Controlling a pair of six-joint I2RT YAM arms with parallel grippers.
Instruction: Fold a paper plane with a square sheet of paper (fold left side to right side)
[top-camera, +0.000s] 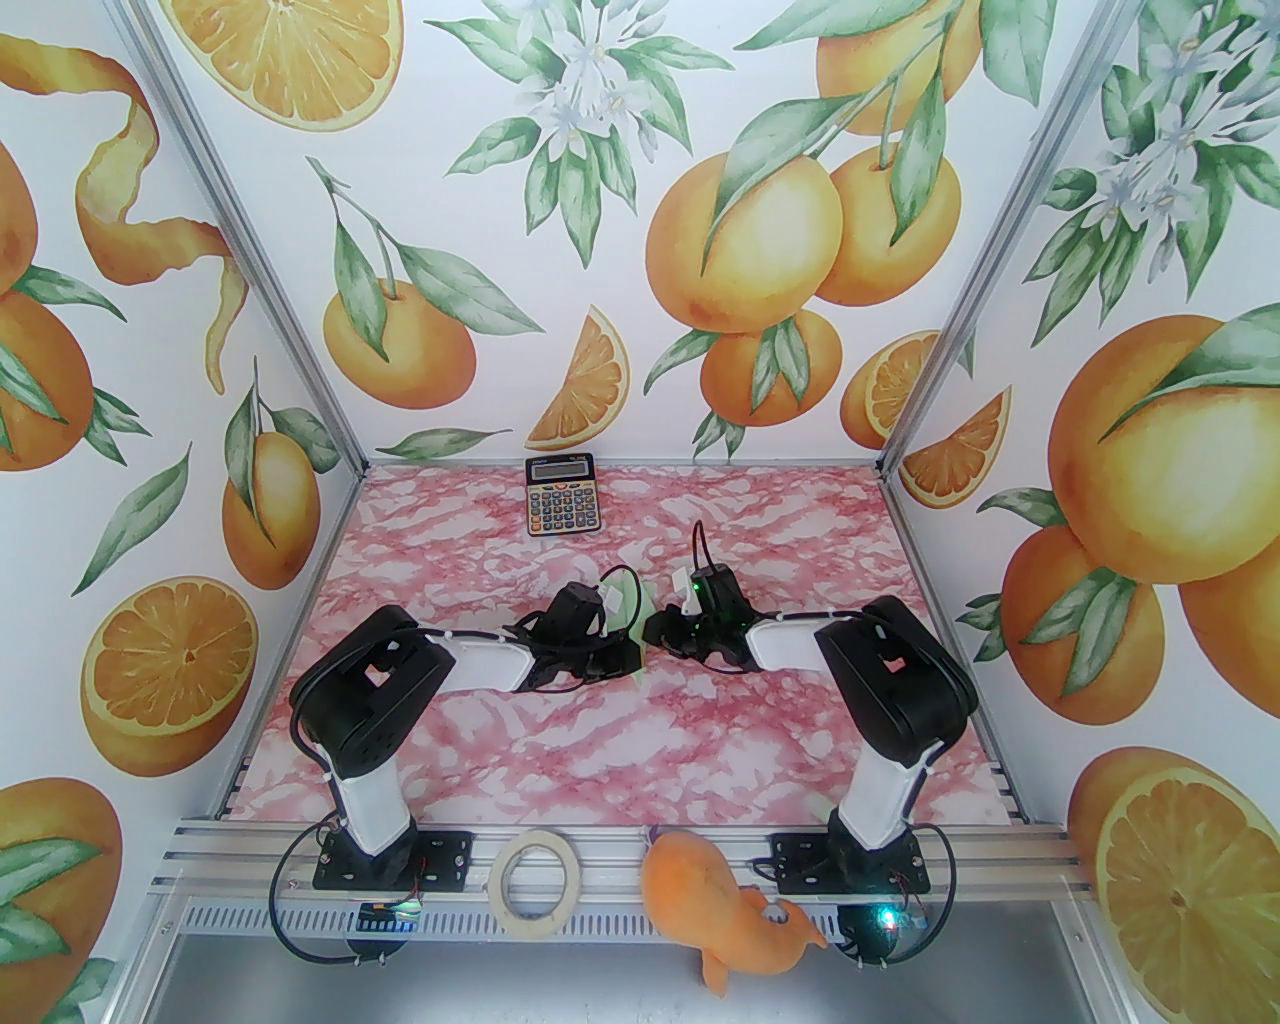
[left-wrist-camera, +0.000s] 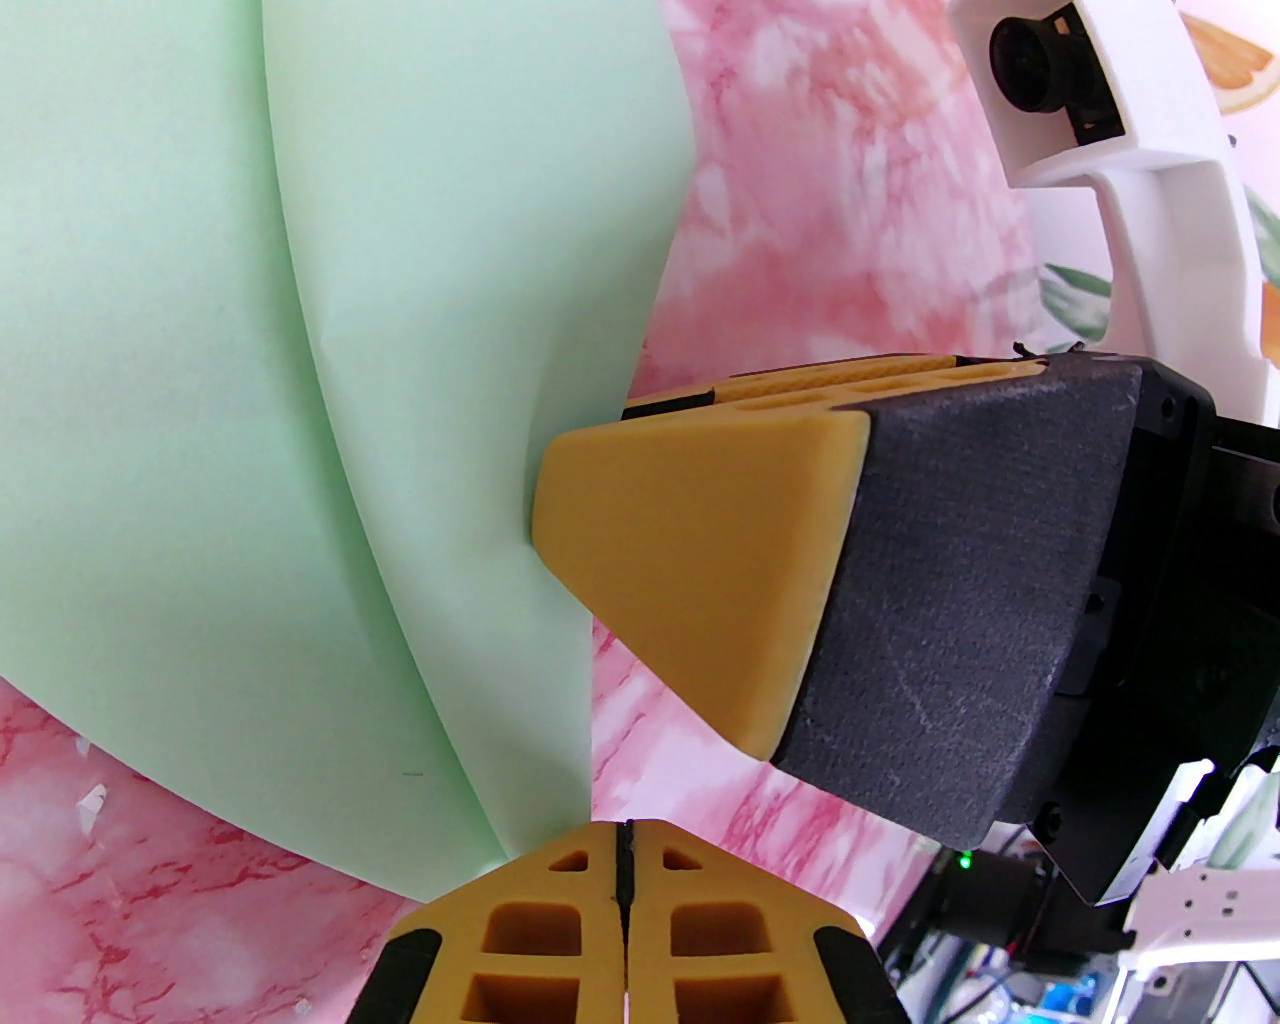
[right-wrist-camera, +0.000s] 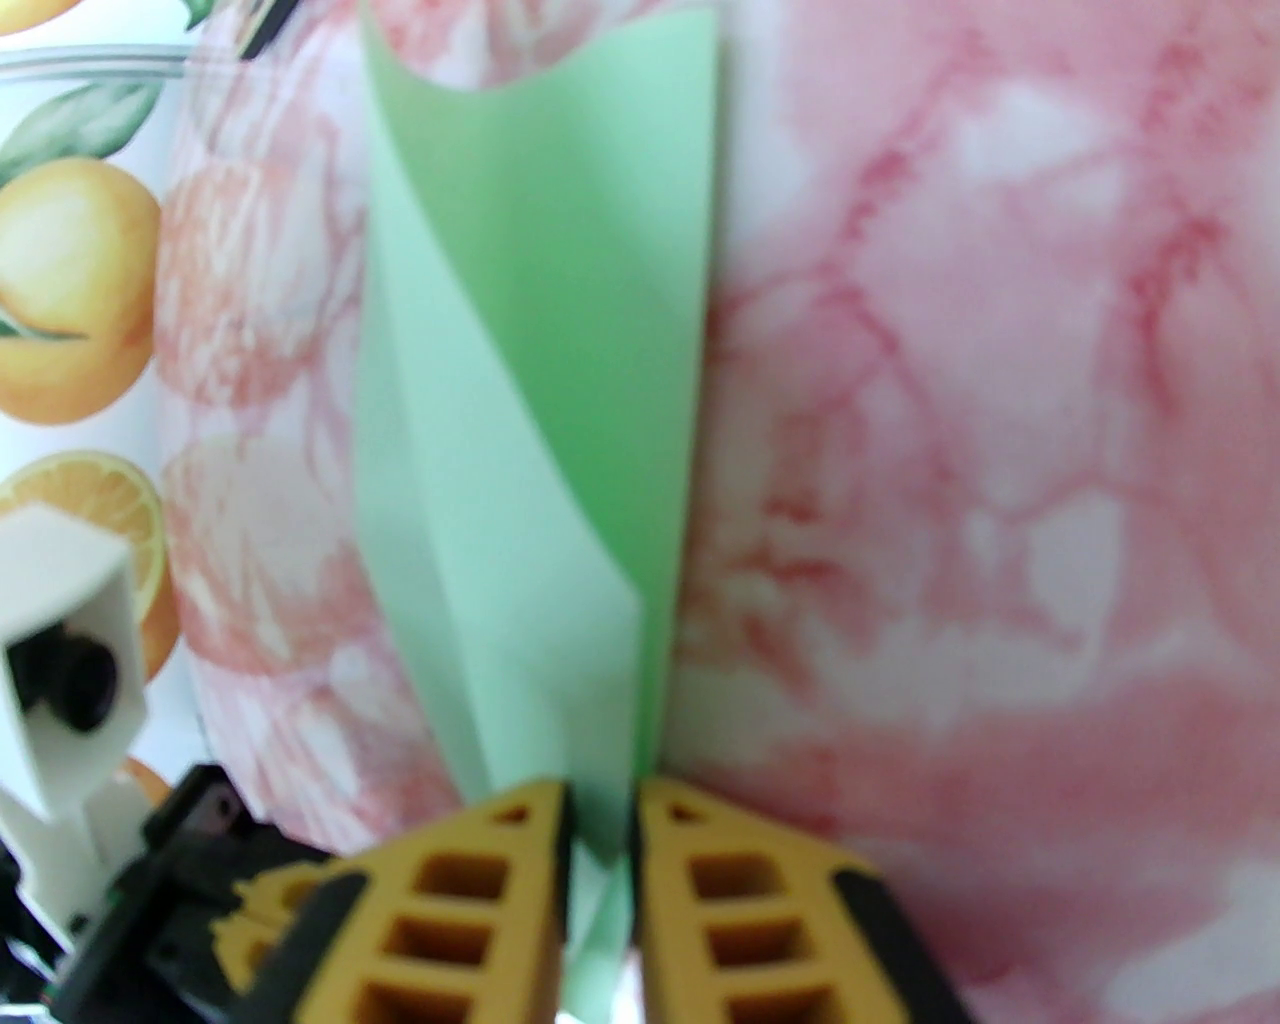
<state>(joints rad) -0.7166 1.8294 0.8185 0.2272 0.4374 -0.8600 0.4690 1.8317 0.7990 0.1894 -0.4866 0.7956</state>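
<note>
**Green sheet pinched between both tools, crease not yet pressed**

The square sheet of paper stands lifted off the pink marbled table, roughly mid-table and well in front of the calculator. The two arms reach in from either side and meet at it. It is curled over on itself, so two pale green layers sweep together in a loose bend rather than lying flat. That suits the task: by my reading, one side is being brought across to the other, and holding the sheet up lets the edges be matched before anything is flattened.

The left tool has its fingers pressed together on a corner of the sheet – no gap shows between them, and both layers seem to run down into the pinch. The right tool stands nearly closed, with a narrow slot between its fingers and the doubled paper running through it, so it is gripping the sheet too (from the left wrist view, its yellow fingertip touches the paper's edge just above the left tool's pinch).

No sharp centre crease is visible – the bend looks soft.
</note>
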